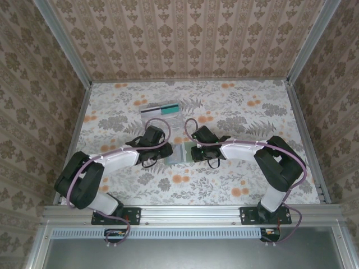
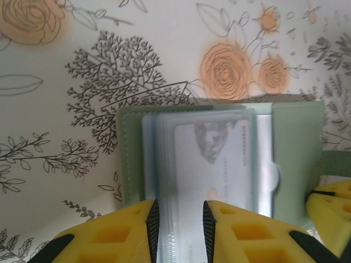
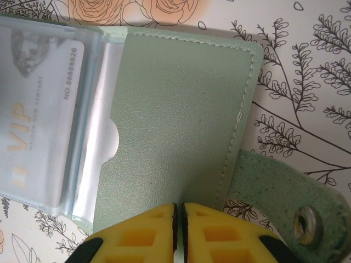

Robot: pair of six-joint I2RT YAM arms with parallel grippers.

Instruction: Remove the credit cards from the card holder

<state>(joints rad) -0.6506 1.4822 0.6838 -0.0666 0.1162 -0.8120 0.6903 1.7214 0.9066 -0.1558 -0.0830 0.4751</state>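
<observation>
Right now the card holder (image 1: 182, 152) lies opened flat on the flowered table cover (image 1: 252, 123), midway between the two arms' wrists, with a clear plastic box (image 1: 161, 109) well beyond it.

The right gripper (image 3: 179, 230) has its yellow jaws pressed together at the near edge of the holder's green right flap. Whether it pinches the flap or only bears down on it I cannot tell.

The left gripper (image 2: 178, 227) has its jaws a little apart at the near end of the holder's stack of clear sleeves (image 2: 159, 164). I cannot tell whether they bite.

A white VIP card (image 3: 44, 109) sits in the top sleeve.

I judge the holder light and limp, so it needs pinning. The sleeves look slick and floppy and the card thin, stiff and smooth. The best hold is probably the card's exposed edge at the sleeve mouth, drawn straight out.
</observation>
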